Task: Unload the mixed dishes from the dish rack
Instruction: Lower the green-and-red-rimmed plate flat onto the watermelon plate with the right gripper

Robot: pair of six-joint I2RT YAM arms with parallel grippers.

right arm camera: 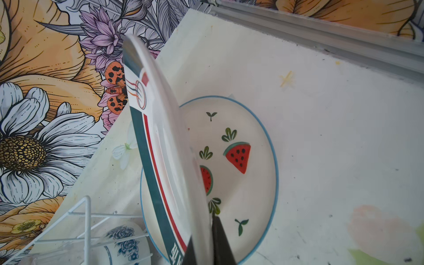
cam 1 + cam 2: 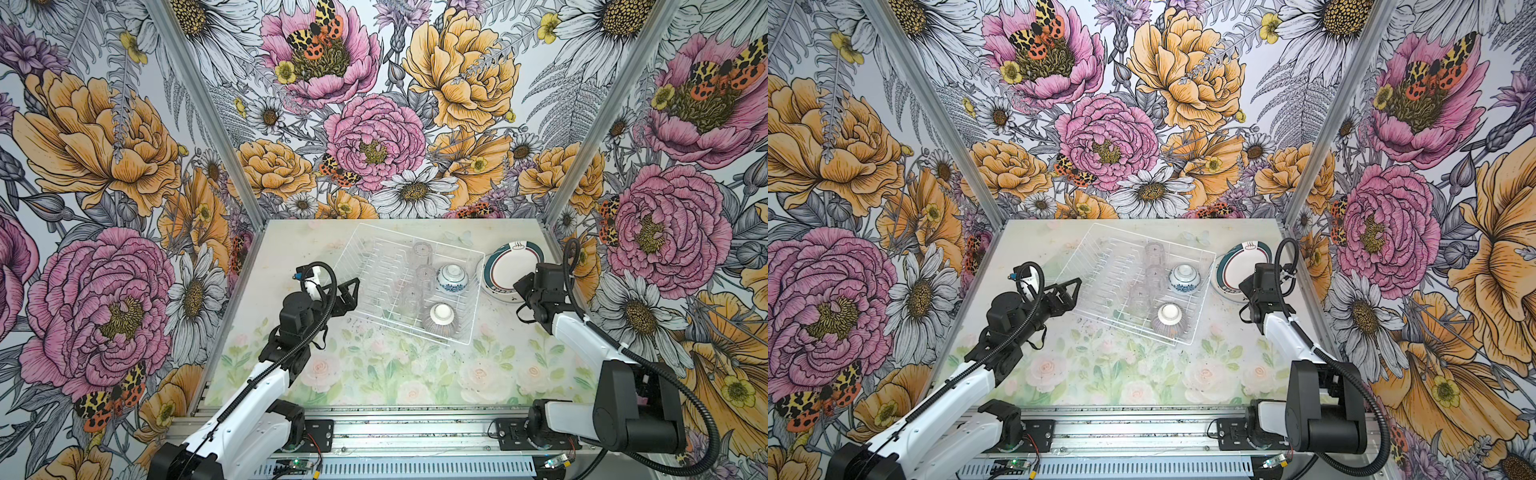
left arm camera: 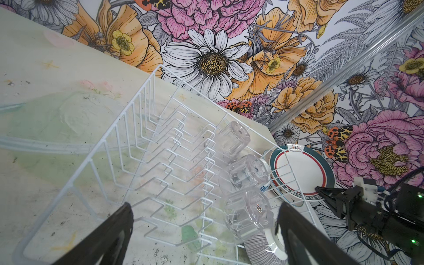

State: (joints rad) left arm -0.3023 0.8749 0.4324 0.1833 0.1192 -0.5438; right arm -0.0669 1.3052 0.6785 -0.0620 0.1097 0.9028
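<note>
Right wrist view shows us the right gripper (image 1: 205, 249) with its jaws pinching the rim of the teal-and-red-rimmed white plate (image 1: 160, 142), which stands steeply tilted on edge. Beneath it the watermelon-print white plate (image 1: 247, 183) lies flat on the pale floral-printed table (image 1: 321, 137), just beside the large rectangular white thin-wire dish rack (image 2: 374, 266). We cannot tell whether the two plates touch. In both top views the rack sits at the far middle of the table, and its row of plate slots holds no plate. Along its right half we count three clear glass tumblers (image 2: 424, 274) upside down in a row, then the blue-and-white floral bowl (image 2: 452, 279) and the ribbed greyish bowl with a white foot (image 2: 441, 318), both foot up. The left gripper (image 2: 354, 294) hovers at the rack's left edge, jaws spread wide and holding nothing.
</note>
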